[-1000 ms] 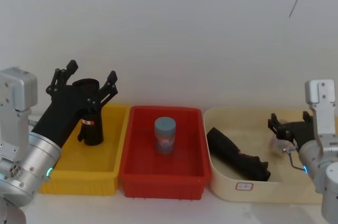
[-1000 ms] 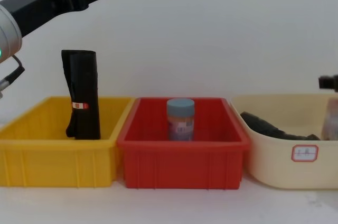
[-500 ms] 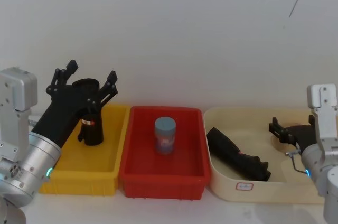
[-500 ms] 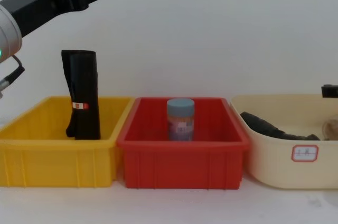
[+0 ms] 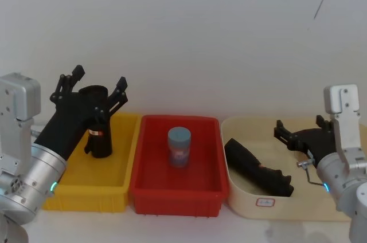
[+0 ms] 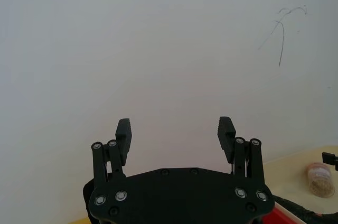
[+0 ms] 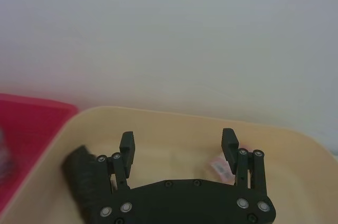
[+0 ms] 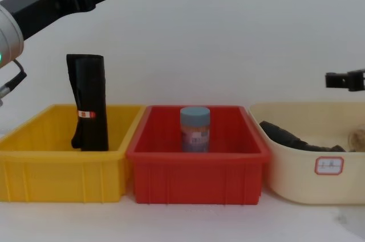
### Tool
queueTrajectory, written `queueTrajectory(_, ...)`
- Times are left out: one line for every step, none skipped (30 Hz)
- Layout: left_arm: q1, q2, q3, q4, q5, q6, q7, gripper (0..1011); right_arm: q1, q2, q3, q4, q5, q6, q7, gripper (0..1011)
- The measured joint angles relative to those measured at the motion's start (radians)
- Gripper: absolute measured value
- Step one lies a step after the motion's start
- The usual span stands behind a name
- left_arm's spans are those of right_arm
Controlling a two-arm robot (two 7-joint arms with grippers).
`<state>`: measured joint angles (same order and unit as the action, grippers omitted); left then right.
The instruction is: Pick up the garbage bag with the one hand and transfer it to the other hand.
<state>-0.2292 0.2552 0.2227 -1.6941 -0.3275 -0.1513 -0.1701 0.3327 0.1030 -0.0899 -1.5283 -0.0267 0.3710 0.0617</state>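
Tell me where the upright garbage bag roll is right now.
The garbage bag stands upright in the yellow bin on the robot's left, below the open left tool.

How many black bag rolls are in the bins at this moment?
2. One garbage bag stands upright in the yellow bin, and a second roll lies on its side in the cream bin. Its high walls could hide more.
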Motion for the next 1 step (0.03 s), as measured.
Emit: queueTrajectory(0.000,0.000,0.000,0.000,0.000,0.000,0.000,1001,-0.003,-0.001,-0.002,-0.007,0.002,0.001,0.006,1000)
